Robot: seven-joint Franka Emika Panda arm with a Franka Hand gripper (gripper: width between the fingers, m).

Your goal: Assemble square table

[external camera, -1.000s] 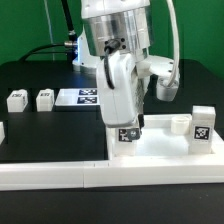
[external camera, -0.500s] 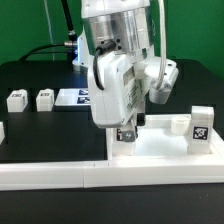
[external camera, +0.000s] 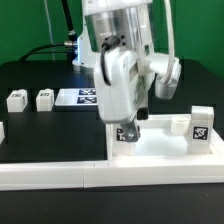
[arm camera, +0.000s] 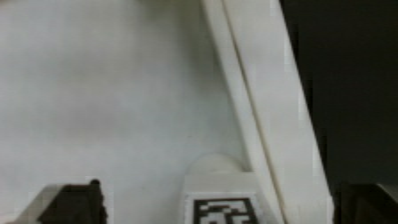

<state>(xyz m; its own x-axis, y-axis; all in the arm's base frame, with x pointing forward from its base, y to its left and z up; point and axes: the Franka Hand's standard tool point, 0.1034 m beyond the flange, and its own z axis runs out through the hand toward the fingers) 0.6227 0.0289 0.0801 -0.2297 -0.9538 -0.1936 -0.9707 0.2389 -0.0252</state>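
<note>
Black table [external camera: 40, 135]: legs [external camera: 16, 99] beside marker board [external camera: 80, 97]

The exterior view is bright and even, without hard shadows — the white square table [external camera: 160, 150] washes out almost featureless against the black tabletop [external camera: 50, 130], and the arm [external camera: 120, 85] has soft outlines. The wrist view is grainy and blurred — its dark margins hold no detail.

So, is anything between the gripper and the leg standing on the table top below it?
Nothing visible. The leg stands on the square table top by its rim, between the gripper's open fingers, with only bare gaps on either side.
</note>
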